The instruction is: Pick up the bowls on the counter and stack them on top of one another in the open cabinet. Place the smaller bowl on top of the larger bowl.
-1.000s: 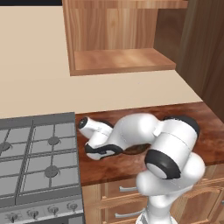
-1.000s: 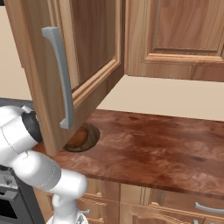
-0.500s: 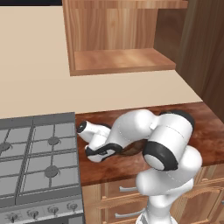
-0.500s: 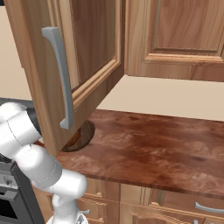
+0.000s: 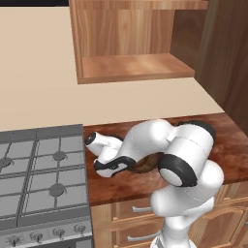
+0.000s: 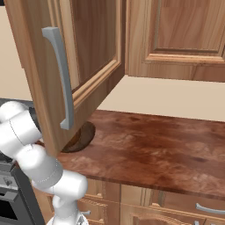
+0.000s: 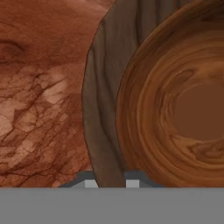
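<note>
In the hand view the smaller bowl (image 7: pixel 175 100), reddish-brown and deep, fills the right side. The dark rim of the larger bowl (image 7: pixel 100 109) curves around its left; whether the small one rests inside it I cannot tell. My gripper (image 7: pixel 111 183) has a fingertip on each side of that dark rim, which fills the gap between them. From the base views the larger bowl (image 5: pixel 147 164) (image 6: pixel 83 134) lies on the counter (image 5: pixel 227 145), mostly under my bent arm. The open cabinet (image 5: pixel 135 65) hangs above with a bare shelf.
A grey gas stove (image 5: pixel 38 169) adjoins the counter on the left. The cabinet's open door (image 6: pixel 88 52), with a grey handle (image 6: pixel 61 79), juts out over the bowl. A tall dark wood unit (image 5: pixel 227 58) closes off the right. Bare counter (image 6: pixel 154 149) stretches right.
The hand has dropped lower onto the bowl near the stove side of the counter, mostly in the first half second; since then it has barely shifted. The bowl has shifted a little toward the stove and tilted.
</note>
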Motion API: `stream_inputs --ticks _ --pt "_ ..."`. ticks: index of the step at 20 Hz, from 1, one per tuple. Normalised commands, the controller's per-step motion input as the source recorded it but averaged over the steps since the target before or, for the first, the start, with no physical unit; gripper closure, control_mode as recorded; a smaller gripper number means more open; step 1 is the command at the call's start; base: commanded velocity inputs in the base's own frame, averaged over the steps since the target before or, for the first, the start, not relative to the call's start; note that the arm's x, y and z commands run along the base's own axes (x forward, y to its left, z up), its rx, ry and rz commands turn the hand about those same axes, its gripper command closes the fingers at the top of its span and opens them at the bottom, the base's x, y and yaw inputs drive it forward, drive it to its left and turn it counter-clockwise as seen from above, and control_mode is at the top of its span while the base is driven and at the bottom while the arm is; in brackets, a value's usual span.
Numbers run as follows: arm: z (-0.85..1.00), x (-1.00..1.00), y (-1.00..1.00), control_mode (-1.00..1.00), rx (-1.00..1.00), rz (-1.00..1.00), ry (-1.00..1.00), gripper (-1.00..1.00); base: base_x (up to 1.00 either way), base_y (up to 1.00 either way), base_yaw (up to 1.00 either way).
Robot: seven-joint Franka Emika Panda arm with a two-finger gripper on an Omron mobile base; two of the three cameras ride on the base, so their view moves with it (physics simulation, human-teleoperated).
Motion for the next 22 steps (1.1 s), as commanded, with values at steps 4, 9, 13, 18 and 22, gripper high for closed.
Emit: stream_inputs --ticks 4,9,13,18,22 --pt "0.46 -0.03 -0.14 -1.00 0.06 0.00 0.00 1.00 0.00 0.00 0.00" --pt "0.55 -0.04 -0.06 -1.00 0.02 0.00 0.00 1.00 0.00 0.00 0.00" --pt "0.47 -0.01 0.00 -1.00 0.00 0.00 0.00 1.00 0.00 0.00 0.00" --pt "0.44 0.00 0.00 -1.00 0.00 0.00 0.00 1.00 0.00 0.00 0.00" --pt "0.43 0.00 0.00 -1.00 0.00 0.01 0.01 1.00 0.00 0.00 0.00"
